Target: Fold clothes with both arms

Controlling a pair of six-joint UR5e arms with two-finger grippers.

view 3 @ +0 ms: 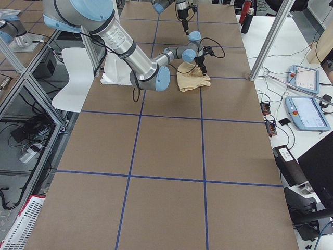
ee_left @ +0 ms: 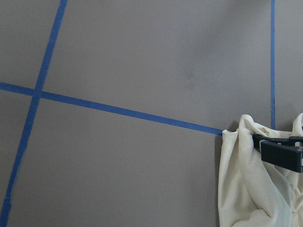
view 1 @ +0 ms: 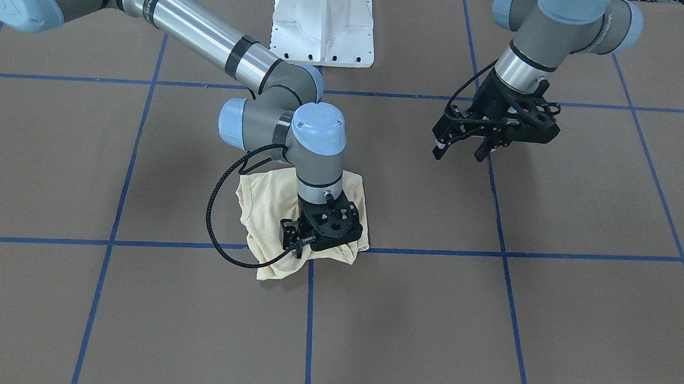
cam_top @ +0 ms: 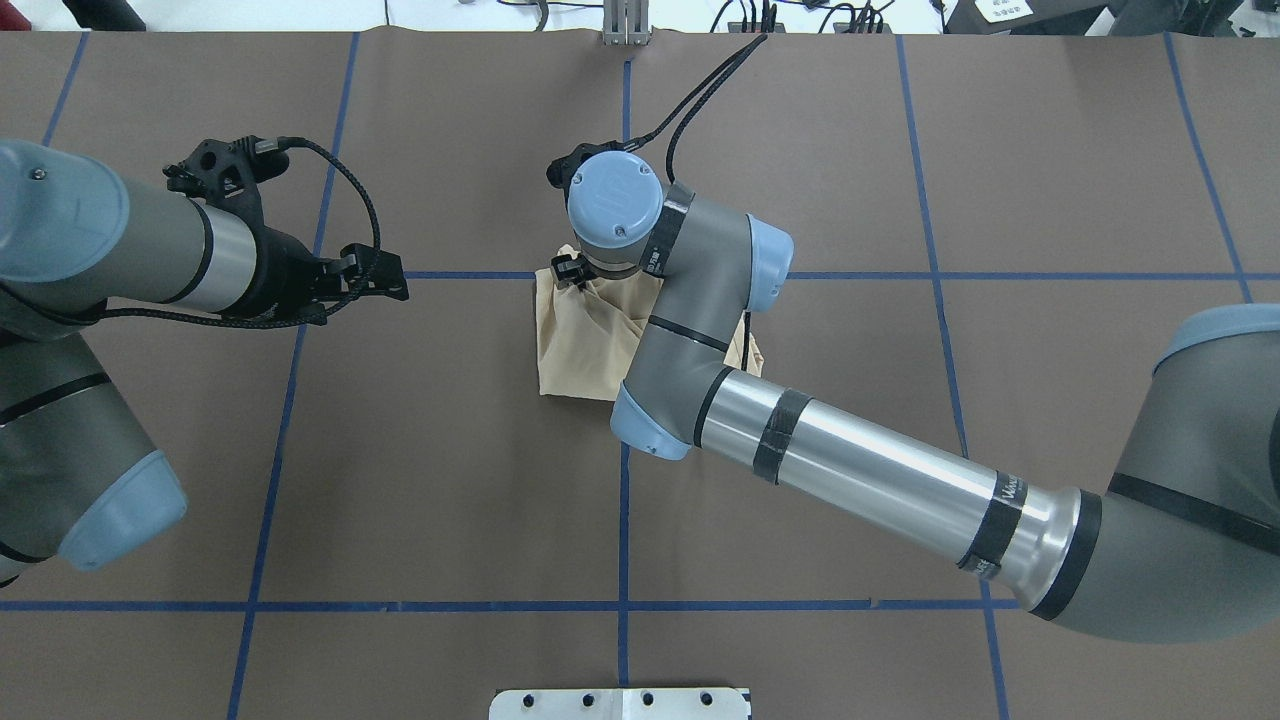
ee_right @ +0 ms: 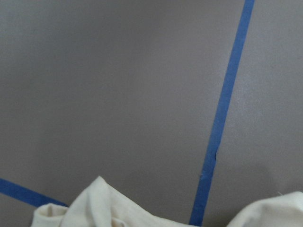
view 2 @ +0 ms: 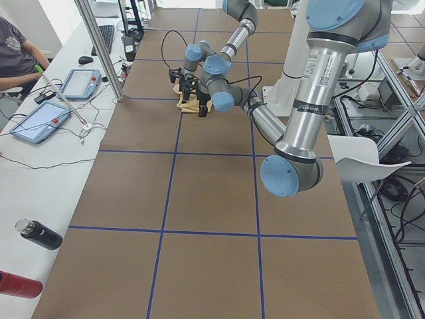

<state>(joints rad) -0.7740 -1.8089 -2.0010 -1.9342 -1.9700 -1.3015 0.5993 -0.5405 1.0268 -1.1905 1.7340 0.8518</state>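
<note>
From the front: the shirt (view 1: pixel 261 208) lies bunched on the table (view 1: pixel 53 156). The right claw (view 1: pixel 315 235) sits down on it, maybe to pin it; gripping or not, I cannot tell. The left claw (view 1: pixel 459 151) hangs well apart, fingers spread, empty. From above: the shirt sits where the blue tape (cam_top: pixel 900 275) lines cross.

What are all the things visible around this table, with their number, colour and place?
T-shirt: one, pale cream-yellow, bunched at the table's middle.
Table: one, brown cover.
Tape lines: several, blue, a grid on the table.
Pedestal base: one, white, at the robot's table edge.
Teach pendants: two, grey-blue, on the white bench.
Bottles: two, black and red, at the bench's near end.
Person: one, dark top, at the bench.
Left gripper: one, black, open, above bare table.
Right gripper: one, black, down on the T-shirt; grip unclear.
</note>
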